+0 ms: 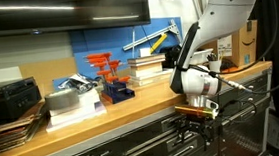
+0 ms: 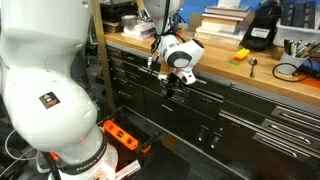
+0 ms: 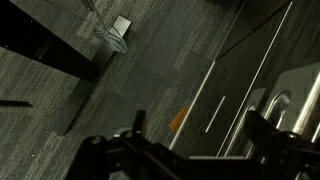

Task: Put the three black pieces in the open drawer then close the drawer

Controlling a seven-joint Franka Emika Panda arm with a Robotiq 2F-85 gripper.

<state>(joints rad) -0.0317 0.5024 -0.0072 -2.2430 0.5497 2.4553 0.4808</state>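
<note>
My gripper [image 1: 197,134] hangs below the edge of the wooden countertop [image 1: 132,114], close in front of the grey drawer fronts [image 2: 200,105], fingers pointing down; it also shows in an exterior view [image 2: 172,92]. In the wrist view the two fingers [image 3: 197,120] stand wide apart with only floor and drawer fronts between them, so it is open and empty. A metal handle bar [image 3: 285,100] of a drawer front shows at the right of the wrist view. The drawer fronts near the gripper look flush; no patterned drawer inside shows. The three black pieces are out of view.
On the countertop stand a blue block with orange-red uprights [image 1: 112,78], a stack of books [image 1: 149,65], a cardboard box [image 1: 239,45] and a small yellow object [image 2: 241,55]. An orange power strip [image 2: 125,135] lies on the carpet.
</note>
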